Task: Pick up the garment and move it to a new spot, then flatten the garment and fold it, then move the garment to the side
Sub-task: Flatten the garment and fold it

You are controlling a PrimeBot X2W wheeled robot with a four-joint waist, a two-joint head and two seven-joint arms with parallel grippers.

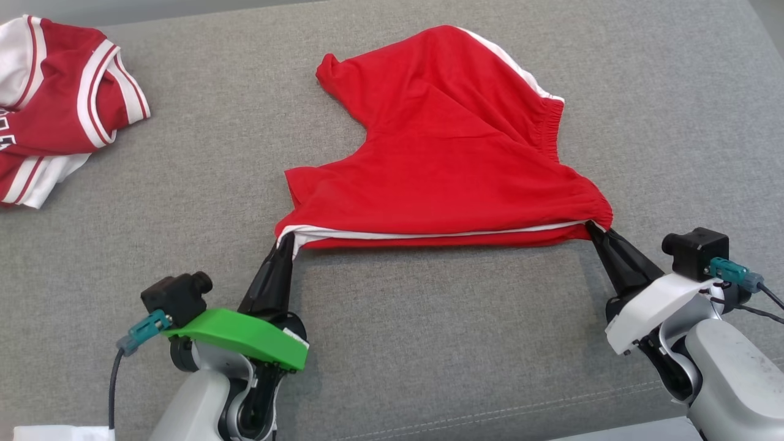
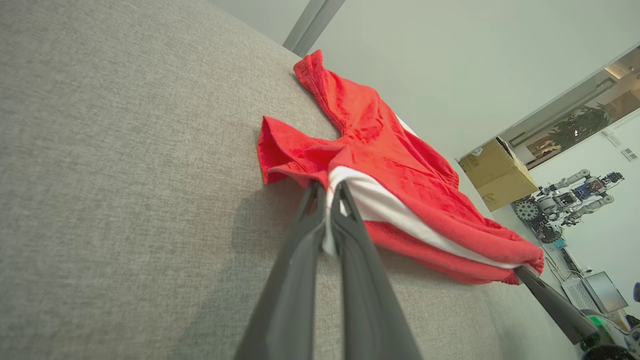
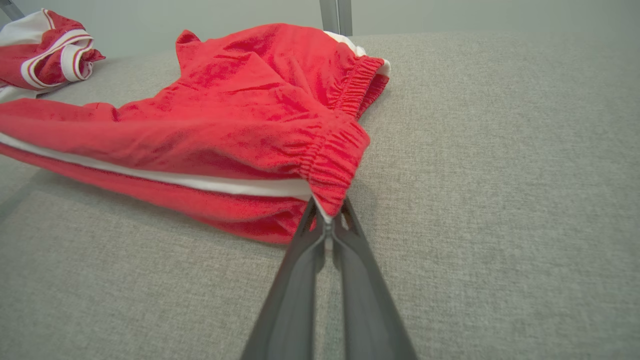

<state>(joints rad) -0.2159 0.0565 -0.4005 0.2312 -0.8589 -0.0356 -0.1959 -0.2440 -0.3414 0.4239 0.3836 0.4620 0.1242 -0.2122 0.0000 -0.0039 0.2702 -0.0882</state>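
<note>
At ten o'clock on the grey woven-fabric surface (image 1: 429, 343) we see a crumpled red-and-white striped jersey (image 1: 55, 104). Our left gripper (image 1: 286, 242) pinches the white-striped hem corner of the red fabric shorts (image 1: 441, 159), which spread toward one o'clock from its fingers. Our right gripper (image 1: 594, 228) is clamped on the elastic waistband corner, with the shorts lying at ten o'clock from it.

Red-white jersey (image 1: 55, 104) crumpled at far-left corner of grey cushion (image 1: 429, 343).
</note>
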